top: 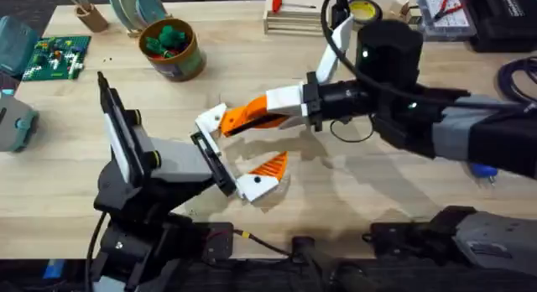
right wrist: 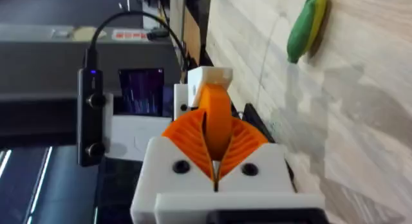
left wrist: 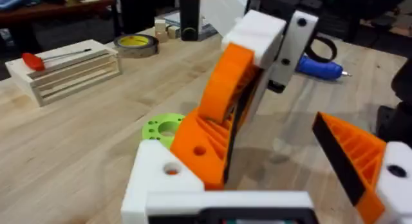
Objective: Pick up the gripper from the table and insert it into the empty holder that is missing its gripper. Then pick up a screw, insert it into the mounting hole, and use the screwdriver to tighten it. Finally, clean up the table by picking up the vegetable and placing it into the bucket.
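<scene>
My right gripper (top: 245,120) reaches in from the right, its orange pads shut on the loose orange gripper (top: 237,122). That gripper's tip rests against the bare white holder (top: 210,118), the far finger of my left gripper (top: 247,148), which is open. In the left wrist view the orange gripper (left wrist: 199,150) sits on the holder (left wrist: 158,176). In the right wrist view the gripper (right wrist: 217,108) points at the holder (right wrist: 209,76). The blue screwdriver (left wrist: 318,68) lies behind on the table. The yellow-green vegetable (right wrist: 306,28) lies on the wood. The brown bucket (top: 191,64) stands far left.
A pale wooden crate (top: 294,15) with a red-handled tool sits at the back, with a yellow tape roll (top: 365,8) beside it. A lime-green disc (left wrist: 164,129) lies by the left gripper. Darker green toys fill the bucket. Boxes and cables line the right edge.
</scene>
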You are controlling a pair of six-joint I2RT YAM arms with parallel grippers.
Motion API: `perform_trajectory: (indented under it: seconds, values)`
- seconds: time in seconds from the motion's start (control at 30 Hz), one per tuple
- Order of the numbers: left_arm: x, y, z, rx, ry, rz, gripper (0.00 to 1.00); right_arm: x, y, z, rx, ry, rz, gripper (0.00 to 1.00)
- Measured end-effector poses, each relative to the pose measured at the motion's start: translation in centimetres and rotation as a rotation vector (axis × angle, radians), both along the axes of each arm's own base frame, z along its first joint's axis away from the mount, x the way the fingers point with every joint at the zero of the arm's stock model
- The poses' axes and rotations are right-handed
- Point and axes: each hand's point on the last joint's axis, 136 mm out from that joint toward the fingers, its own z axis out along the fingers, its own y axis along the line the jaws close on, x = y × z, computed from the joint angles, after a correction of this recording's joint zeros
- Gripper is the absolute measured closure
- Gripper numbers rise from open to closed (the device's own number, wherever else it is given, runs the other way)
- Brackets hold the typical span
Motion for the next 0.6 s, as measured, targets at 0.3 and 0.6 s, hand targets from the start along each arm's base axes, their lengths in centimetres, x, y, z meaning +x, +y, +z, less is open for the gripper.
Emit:
perform_trajectory:
  seconds: [0.3,0.6]
  values:
    - [0.38,0.26,0.01,-0.004,0.008,0.027,0.008,-0.43,0.88,-0.48,0.004,-0.026,-0.054,0.995]
    - [0.38,0.26,0.04,-0.004,0.007,0.027,0.008,-0.54,0.96,-0.59,0.001,-0.105,-0.029,0.995]
